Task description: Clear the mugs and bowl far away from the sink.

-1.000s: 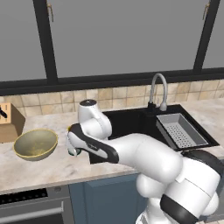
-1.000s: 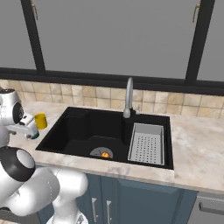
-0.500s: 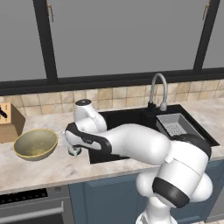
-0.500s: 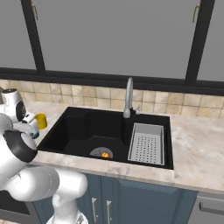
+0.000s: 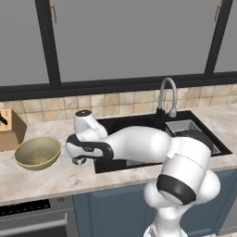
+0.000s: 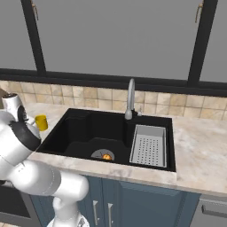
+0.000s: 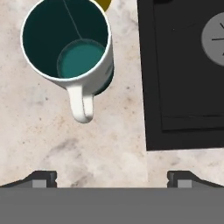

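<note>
The two-finger gripper (image 7: 112, 177) hangs over the beige marble counter (image 7: 43, 131) with its jaws spread wide and nothing between them. Seen from the hand, the teal mug with the white handle (image 7: 68, 43) stands upright on the counter, just beside the black recessed sink (image 7: 183, 74). The plain yellow mug (image 6: 41, 122) stands near the sink's left edge. The wide olive-tan bowl (image 5: 37, 152) rests farther left, next to a wooden knife block (image 5: 9, 129).
</note>
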### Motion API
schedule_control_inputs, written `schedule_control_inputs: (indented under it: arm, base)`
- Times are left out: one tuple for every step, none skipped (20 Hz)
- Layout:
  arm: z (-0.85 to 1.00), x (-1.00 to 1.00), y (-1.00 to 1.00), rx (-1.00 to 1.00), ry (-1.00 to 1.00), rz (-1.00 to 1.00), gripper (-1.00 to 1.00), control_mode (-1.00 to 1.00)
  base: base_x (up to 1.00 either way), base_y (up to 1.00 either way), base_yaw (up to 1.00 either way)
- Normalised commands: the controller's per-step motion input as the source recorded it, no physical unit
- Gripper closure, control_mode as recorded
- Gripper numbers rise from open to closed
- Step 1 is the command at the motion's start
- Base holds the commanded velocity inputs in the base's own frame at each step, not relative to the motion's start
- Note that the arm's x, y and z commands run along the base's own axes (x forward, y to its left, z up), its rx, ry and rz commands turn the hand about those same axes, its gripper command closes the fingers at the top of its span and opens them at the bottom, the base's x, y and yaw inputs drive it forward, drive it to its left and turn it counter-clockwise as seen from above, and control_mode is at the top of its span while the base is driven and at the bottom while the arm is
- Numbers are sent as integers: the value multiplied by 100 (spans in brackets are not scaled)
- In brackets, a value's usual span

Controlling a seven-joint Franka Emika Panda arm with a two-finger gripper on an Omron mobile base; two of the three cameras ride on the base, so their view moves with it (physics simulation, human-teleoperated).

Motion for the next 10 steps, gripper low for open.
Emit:
schedule_control_inputs:
  arm:
    - [-11,14,11,0,0,0,-100,-100]
    - [-8,16,8,0,0,0,-100,-100]
    - [-6,16,4,0,0,0,-100,-100]
    - [-5,15,0,0,0,0,-100,-100]
    - [-4,14,0,0,0,0,-100,-100]
    - [-4,14,0,0,0,0,-100,-100]
    - [-5,14,0,0,0,0,-100,-100]
    - [-7,14,0,0,0,0,-100,-100]
    - [-10,14,1,0,0,0,-100,-100]
    - [-11,14,3,0,0,0,-100,-100]
  base:
    - [0,0,0]
    - [0,0,0]
    - [0,0,0]
    - [0,0,0]
    - [0,0,0]
    - [0,0,0]
    - [0,0,0]
    - [0,0,0]
    - [0,0,0]
    - [0,0,0]
